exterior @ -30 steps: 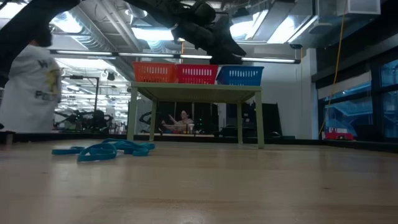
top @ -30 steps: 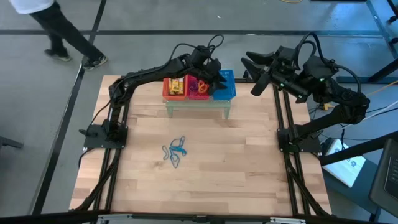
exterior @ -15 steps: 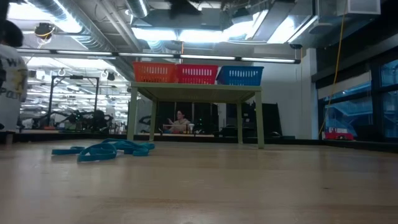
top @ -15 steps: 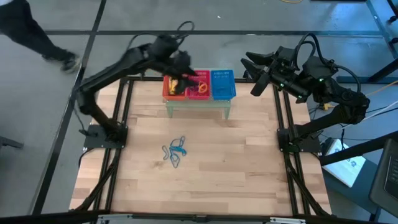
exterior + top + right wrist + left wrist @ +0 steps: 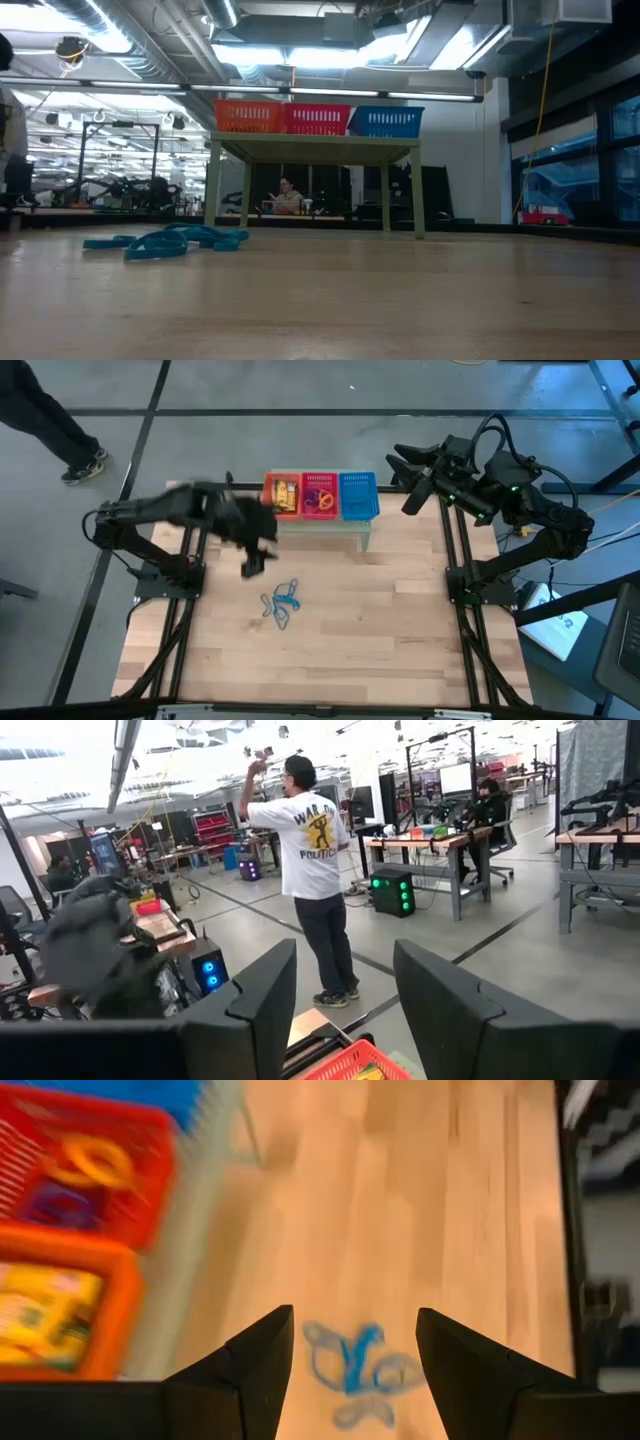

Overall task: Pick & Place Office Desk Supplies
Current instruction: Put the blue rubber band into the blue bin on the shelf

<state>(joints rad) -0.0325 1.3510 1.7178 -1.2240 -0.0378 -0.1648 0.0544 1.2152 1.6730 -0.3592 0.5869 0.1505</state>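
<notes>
A tangle of thin blue loops (image 5: 280, 607) lies flat on the wooden table, also in the low view (image 5: 165, 242). Three mesh baskets stand on a small green shelf (image 5: 320, 528). The orange basket (image 5: 282, 495) holds yellow blocks (image 5: 40, 1310), the red one (image 5: 320, 495) holds orange and purple loops (image 5: 85, 1170), and the blue one (image 5: 358, 495) is beside them. My left gripper (image 5: 250, 566) hangs open above the table left of the shelf, tilted down toward the blue loops (image 5: 355, 1370). My right gripper (image 5: 402, 465) waits open, raised at the far right.
Bare tabletop (image 5: 380, 630) spreads right of and in front of the blue loops. Black frame rails (image 5: 460, 550) run along both sides of the table. A person (image 5: 315, 870) in a white shirt stands on the floor beyond the table.
My left gripper has drawn back from over the baskets, swinging toward the table's left edge and then toward its near edge. It has tipped downward and now hangs over the table beside the shelf. The blue loops have not moved.
</notes>
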